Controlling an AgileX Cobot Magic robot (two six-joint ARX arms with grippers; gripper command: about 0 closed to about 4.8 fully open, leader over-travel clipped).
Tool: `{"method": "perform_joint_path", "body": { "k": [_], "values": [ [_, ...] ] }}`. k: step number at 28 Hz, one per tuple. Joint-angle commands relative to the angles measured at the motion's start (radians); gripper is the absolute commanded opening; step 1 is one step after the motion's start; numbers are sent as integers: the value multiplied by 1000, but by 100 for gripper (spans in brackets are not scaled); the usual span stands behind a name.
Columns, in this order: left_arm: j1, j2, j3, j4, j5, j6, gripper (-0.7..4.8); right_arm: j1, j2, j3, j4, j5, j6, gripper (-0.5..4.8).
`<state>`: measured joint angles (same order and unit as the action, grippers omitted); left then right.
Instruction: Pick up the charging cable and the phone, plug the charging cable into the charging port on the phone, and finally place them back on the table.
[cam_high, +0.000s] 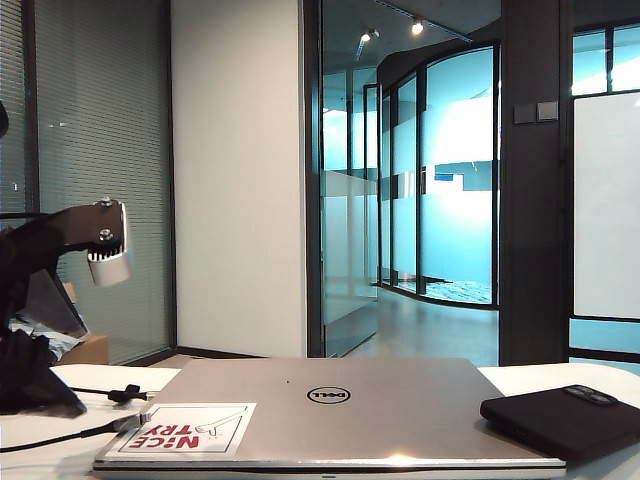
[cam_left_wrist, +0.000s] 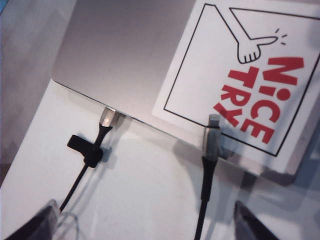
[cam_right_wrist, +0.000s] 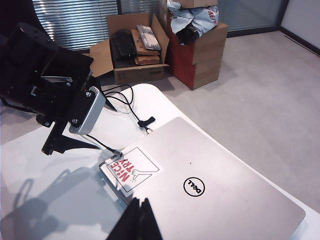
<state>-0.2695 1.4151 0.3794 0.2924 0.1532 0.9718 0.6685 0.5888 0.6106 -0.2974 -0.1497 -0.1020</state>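
Observation:
The charging cable (cam_left_wrist: 204, 190) is a thin black cord on the white table (cam_left_wrist: 145, 190). One silvery plug tip (cam_left_wrist: 212, 131) rests on the laptop's sticker corner. Another plug end (cam_left_wrist: 106, 118), with the black tie-strap (cam_left_wrist: 86, 150) just behind it, lies against the laptop's edge. My left gripper (cam_left_wrist: 142, 231) hovers open above the cord, its fingers (cam_left_wrist: 31, 225) wide apart and holding nothing. The black phone (cam_high: 562, 420) lies at the laptop's right front corner in the exterior view. My right gripper (cam_right_wrist: 140, 220) is shut and empty above the laptop's near edge.
A closed silver Dell laptop (cam_high: 330, 405) with a red "NICE TRY" sticker (cam_high: 185, 430) fills the middle of the table. Cardboard boxes (cam_right_wrist: 135, 47) stand on the floor beyond the table. The left arm (cam_right_wrist: 50, 85) hangs over the table's corner.

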Motion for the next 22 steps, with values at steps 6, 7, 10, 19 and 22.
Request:
{"method": "perform_joint_path", "body": {
  "k": [6, 7, 10, 19, 22],
  "values": [
    [0, 54, 8, 39, 2, 1, 479, 0, -1, 5, 17, 2, -4, -5],
    [0, 65, 15, 40, 2, 1, 479, 0, -1, 5, 17, 2, -4, -5],
    [0, 109, 40, 55, 2, 1, 479, 0, -1, 5, 17, 2, -4, -5],
    [0, 172, 64, 62, 2, 1, 479, 0, -1, 5, 17, 2, -4, -5],
    [0, 180, 63, 62, 2, 1, 479, 0, -1, 5, 17, 2, -4, -6]
  ]
}}
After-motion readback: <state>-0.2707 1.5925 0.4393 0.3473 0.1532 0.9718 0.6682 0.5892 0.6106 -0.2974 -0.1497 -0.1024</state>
